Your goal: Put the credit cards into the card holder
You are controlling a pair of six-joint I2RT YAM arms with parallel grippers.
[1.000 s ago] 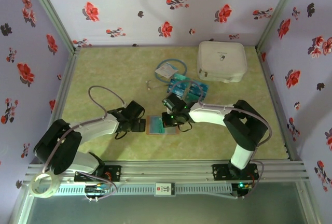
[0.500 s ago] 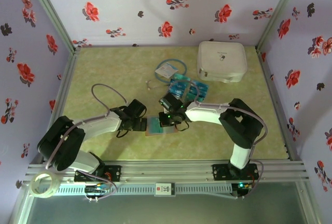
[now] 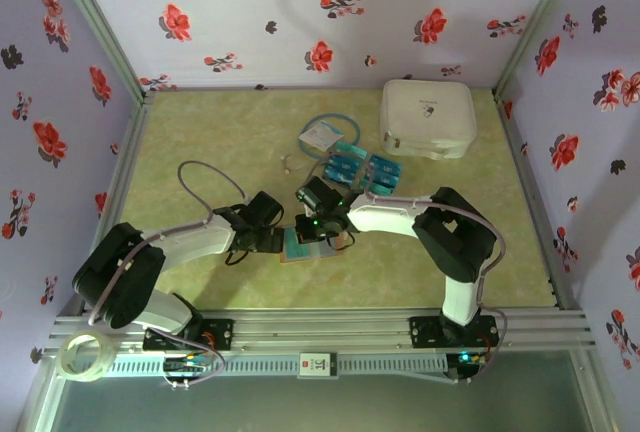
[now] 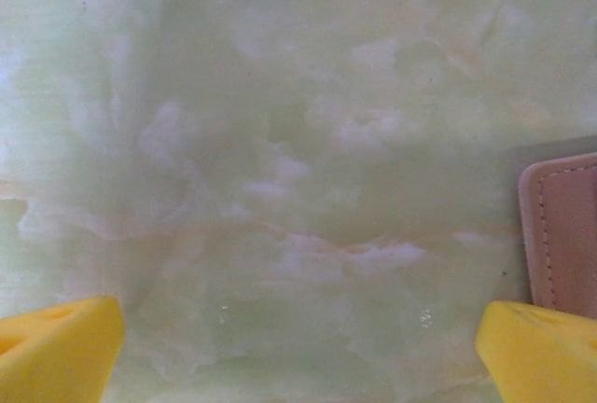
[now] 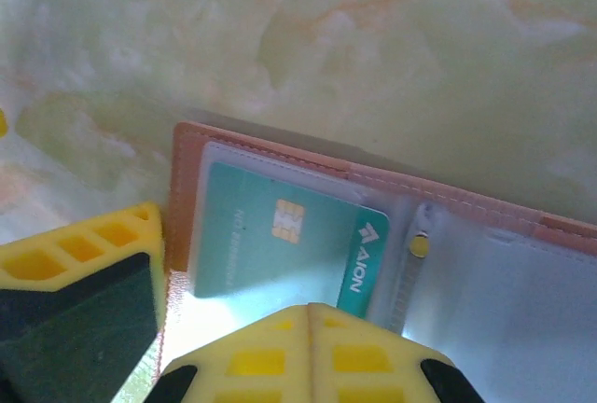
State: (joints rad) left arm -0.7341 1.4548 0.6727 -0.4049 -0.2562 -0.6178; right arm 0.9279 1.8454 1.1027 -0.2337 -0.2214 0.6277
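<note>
The card holder [image 5: 373,182] lies open on the table, reddish-brown with clear sleeves; it also shows as the card holder [image 3: 300,249] between both grippers. A teal chip card [image 5: 280,235] sits mostly inside its left sleeve, its right end sticking out. My right gripper [image 5: 311,314] is shut, tips together over the card's near edge; I cannot tell if they touch it. From above, the right gripper [image 3: 312,227] sits over the holder. My left gripper [image 4: 298,347] is open at the holder's left edge [image 4: 560,235]; one yellow finger [image 5: 89,268] shows beside it. More credit cards [image 3: 362,168] lie behind.
A large white zip case [image 3: 428,117] stands at the back right. A pale blue packet with looped tubing [image 3: 321,136] lies behind the cards. A tape roll [image 3: 80,357] rests on the front rail at left. Flowered walls close in three sides.
My right gripper has slid left across the open card holder, covering more of it. The left gripper has edged slightly right toward the holder and stays open.
</note>
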